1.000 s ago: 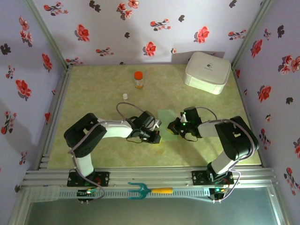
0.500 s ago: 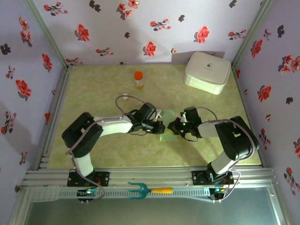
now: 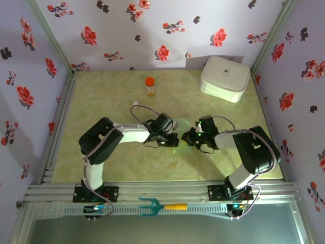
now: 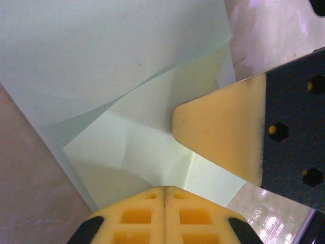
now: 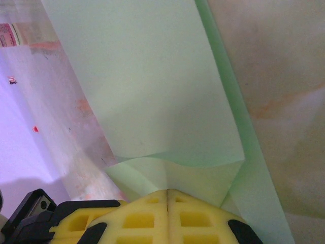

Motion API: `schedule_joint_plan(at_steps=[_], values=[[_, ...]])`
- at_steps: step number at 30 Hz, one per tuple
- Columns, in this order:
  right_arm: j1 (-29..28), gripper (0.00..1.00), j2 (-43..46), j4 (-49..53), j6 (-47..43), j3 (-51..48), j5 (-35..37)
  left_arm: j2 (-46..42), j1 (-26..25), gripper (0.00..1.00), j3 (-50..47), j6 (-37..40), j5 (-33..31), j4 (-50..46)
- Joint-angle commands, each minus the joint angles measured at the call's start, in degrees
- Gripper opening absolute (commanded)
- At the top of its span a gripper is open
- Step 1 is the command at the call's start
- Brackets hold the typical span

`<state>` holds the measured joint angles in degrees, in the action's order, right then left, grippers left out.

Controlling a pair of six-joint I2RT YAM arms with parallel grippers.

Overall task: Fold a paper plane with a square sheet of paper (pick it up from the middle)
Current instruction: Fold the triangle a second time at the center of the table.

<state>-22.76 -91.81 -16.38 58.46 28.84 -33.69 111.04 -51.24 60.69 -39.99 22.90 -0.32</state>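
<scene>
Pressing on the square sheet of paper (image 4: pixel 101 71), which lies creased in the middle of the table (image 3: pixel 111 101), the left gripper (image 4: pixel 165 189) has its yellow jaws fully together, tips against a folded flap. The right gripper (image 5: pixel 167 192) is likewise closed, meeting the sheet from the opposite side, just beside the left. Whether either nips a layer cannot be told.

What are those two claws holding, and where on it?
Whether either pinches it cannot be told, but both are at the pale green paper: the right gripper at a puckered edge, the left gripper at a folded-over edge.
</scene>
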Motion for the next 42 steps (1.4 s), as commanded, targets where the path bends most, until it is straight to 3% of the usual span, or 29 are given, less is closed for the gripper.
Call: schedule_joint_plan(at_steps=[1,7,15,18,27,34,42], values=[[0.64,0.00,1.91,7.01,-2.08,1.37,3.11,0.85,-0.08,0.00,-3.25,-0.91,-2.86,-3.80],[0.18,0.02,5.51,10.14,-3.96,2.19,3.05,-0.42,-0.06,0.00,-4.32,-0.91,-3.73,-2.52],[-1.59,0.00,-0.08,6.27,-2.91,1.59,2.02,-0.90,-0.02,0.00,-4.17,-0.51,-3.93,-2.40],[-0.43,0.00,-1.24,7.87,-3.24,1.06,4.71,-0.48,0.02,0.00,-4.17,-0.59,-3.90,-2.45],[5.44,0.00,-0.99,5.31,-3.35,0.24,2.06,-0.32,0.05,0.00,-4.61,-0.99,-4.01,-2.28],[4.64,0.02,4.73,6.78,-2.86,0.98,1.69,-0.40,0.00,0.00,-4.63,-0.79,-4.00,-2.26],[1.50,0.02,2.97,6.65,-2.73,1.58,1.94,-0.26,0.00,0.00,-4.58,-0.89,-4.15,-2.06]])
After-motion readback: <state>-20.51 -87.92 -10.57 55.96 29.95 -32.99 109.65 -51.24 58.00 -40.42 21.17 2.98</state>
